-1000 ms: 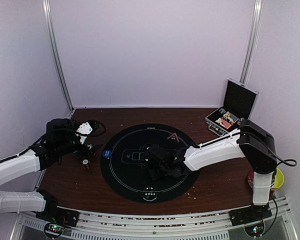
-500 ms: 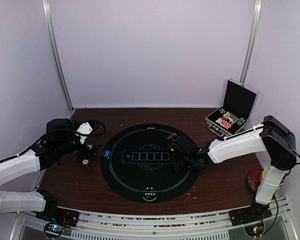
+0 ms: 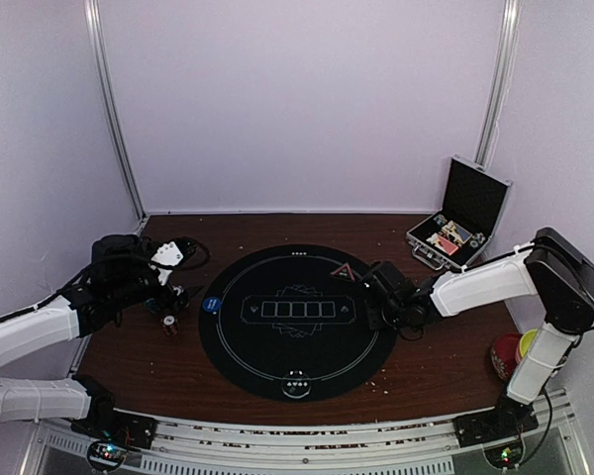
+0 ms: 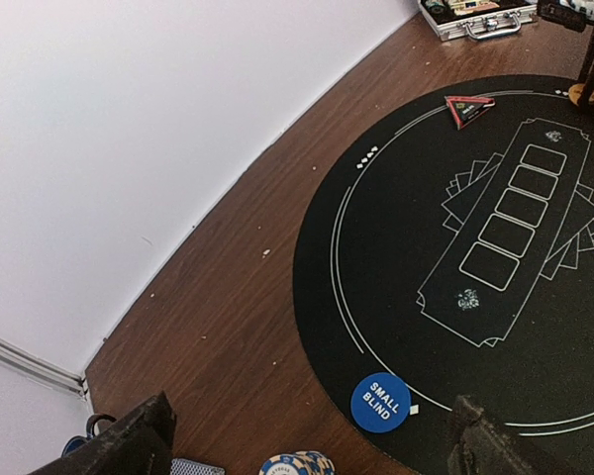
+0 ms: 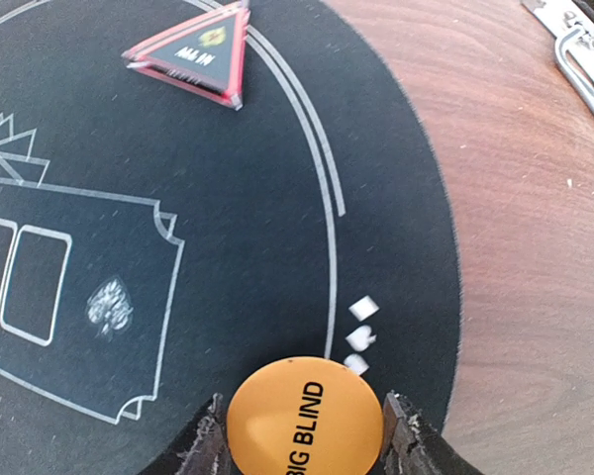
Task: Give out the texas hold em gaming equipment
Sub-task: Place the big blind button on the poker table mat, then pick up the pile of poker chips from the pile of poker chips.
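Black mat [image 3: 297,341] with blue disc [image 4: 381,403] "SMALL BLIND"; orange disc [image 5: 305,411] "BIG BLIND" in right gripper [image 5: 307,440], left gripper [image 4: 312,450] wide.

Plain white walls close in on three sides: a back wall [image 3: 307,99] and two side walls [image 3: 30,148], all matte, softly and evenly lit. A thin metal strip [image 3: 114,109] runs up each rear corner. The bench [image 3: 426,356] is dark reddish-brown wood dotted with pale specks, and a slotted aluminium rail [image 3: 307,440] runs along its near edge.
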Available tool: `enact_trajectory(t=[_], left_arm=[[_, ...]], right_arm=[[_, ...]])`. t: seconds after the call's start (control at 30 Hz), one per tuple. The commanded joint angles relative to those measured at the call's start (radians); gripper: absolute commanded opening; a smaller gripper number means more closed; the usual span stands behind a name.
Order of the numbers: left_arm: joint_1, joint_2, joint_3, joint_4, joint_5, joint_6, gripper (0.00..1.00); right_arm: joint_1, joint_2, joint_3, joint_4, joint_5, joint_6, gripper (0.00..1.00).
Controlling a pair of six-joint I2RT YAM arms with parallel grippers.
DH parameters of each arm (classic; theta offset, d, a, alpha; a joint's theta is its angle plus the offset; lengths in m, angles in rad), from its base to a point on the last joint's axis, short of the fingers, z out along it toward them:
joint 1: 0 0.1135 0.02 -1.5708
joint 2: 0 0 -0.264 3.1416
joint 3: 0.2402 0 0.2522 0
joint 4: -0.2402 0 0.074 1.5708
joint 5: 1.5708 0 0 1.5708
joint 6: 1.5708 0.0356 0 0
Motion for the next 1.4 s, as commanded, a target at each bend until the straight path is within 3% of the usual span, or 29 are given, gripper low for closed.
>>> enact_trajectory(t=[0.0,0.67,0.8,1.07,1.37], left_arm=[[0.008,0.004,-0.009,0.048,0.001,-0.006,0.98],[0.007,0.005,-0.009,0.049,0.006,-0.005,0.98],[0.007,0.005,-0.008,0.049,0.005,-0.007,0.98],[0.008,-0.026,0.022,0.018,-0.059,-0.009,0.98],[0.022,-0.085,0.130,-0.115,-0.224,0.048,0.98]], right_arm=[[-0.032,0.002,-0.016,0.040,0.037,0.018,0.52],[-0.076,0.055,-0.010,0.035,0.056,0.025,0.55],[-0.076,0.053,-0.005,0.025,0.064,0.023,0.65],[-0.056,-0.014,0.003,-0.009,0.095,-0.003,1.00],[0.002,-0.104,0.039,-0.088,0.150,0.018,1.00]])
